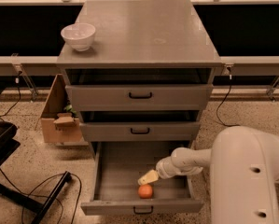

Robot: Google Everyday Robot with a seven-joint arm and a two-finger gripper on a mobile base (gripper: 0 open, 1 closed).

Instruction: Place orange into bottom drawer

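The bottom drawer (112,172) is pulled open at the foot of the grey cabinet. The orange (145,191) lies on its floor near the front wall, right of the middle. My gripper (148,177) reaches in from the right and hangs just above and behind the orange, apart from it. The white arm fills the lower right of the view.
A white bowl (78,35) stands on the cabinet top (143,31) at the left. The two upper drawers (140,97) are closed. A cardboard box (59,118) sits on the floor left of the cabinet. Black cables and a black stand (17,190) lie at lower left.
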